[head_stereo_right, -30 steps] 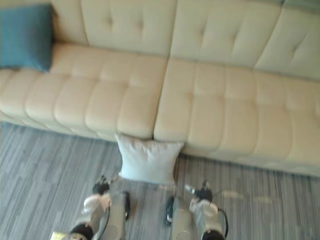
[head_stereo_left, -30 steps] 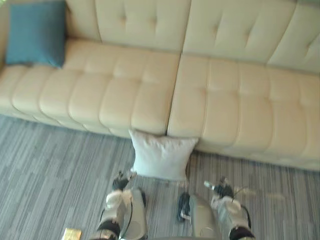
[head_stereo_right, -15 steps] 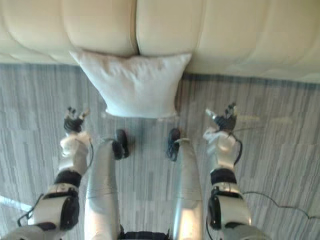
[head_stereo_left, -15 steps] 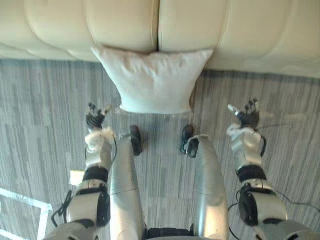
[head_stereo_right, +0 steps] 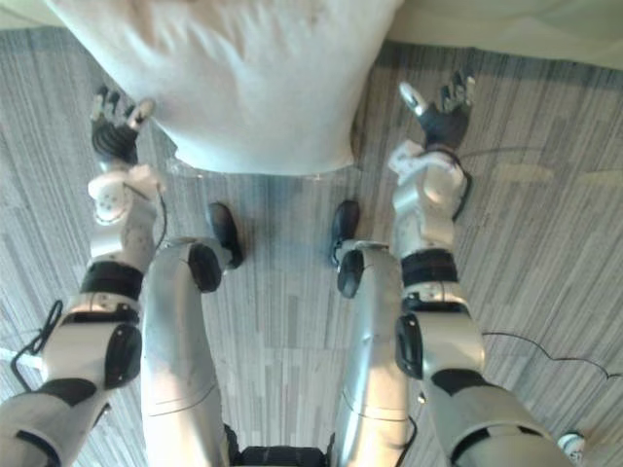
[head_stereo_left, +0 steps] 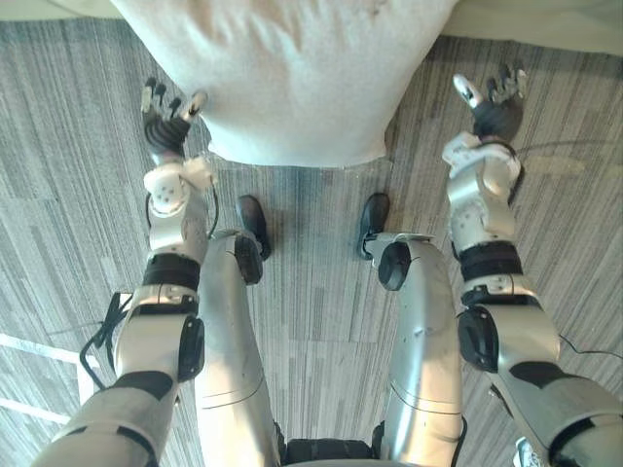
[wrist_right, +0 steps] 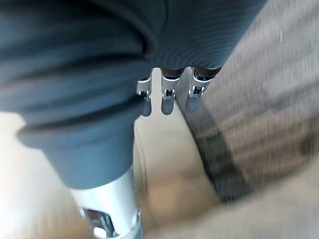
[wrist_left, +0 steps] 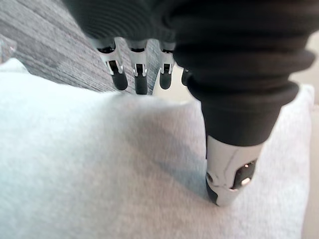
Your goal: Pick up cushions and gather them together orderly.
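The grey striped carpet [head_stereo_left: 58, 243] spreads under me. Along its far edge runs the cream front of the sofa [head_stereo_right: 506, 24]. The white cushion [head_stereo_left: 292, 68] lies on the carpet against that sofa front, in the middle of the scene and between my two hands, with its near edge towards me.

My left hand [head_stereo_left: 164, 122] is up at the cushion's near left corner, just beside the fabric. Its fingers [wrist_left: 141, 82] are straight and a little apart, with the thumb [wrist_left: 229, 174] held wide of them over the cushion's face. I can't tell whether the thumb tip actually touches the cloth.

My right hand [head_stereo_left: 494, 107] is just off the cushion's right edge, above bare carpet and apart from the fabric. Its fingers [wrist_right: 167, 97] are straight and side by side, the thumb stands off from them, and it holds nothing.
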